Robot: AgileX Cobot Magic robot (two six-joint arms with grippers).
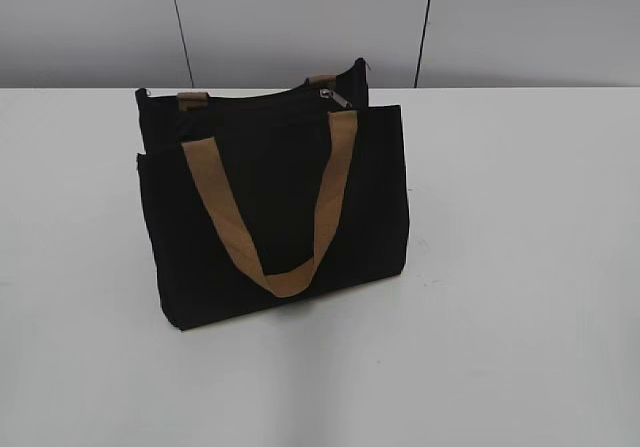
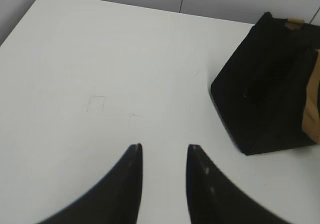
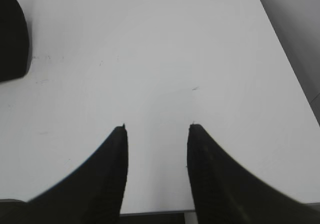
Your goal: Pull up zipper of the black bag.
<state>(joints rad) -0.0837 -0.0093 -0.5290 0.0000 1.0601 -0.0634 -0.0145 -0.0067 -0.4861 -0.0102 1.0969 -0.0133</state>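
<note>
Black bag (image 1: pixel 275 207), tan straps (image 1: pixel 320 207), silver zipper (image 1: pixel 329 95), white table (image 1: pixel 520 267)

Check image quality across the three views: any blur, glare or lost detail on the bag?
Exterior view: even soft light, faint shadow under the black bag, fabric crushed to flat black, zipper pull tiny but glinting. Left wrist view: left gripper fingers soft-edged, bag corner sharper. Right wrist view: right gripper blurred at the base, table washed out, only a sliver of bag visible.

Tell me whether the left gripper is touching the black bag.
Apart. The left wrist view shows the left gripper open over bare table, with white tabletop between its fingertips and the black bag.
</note>
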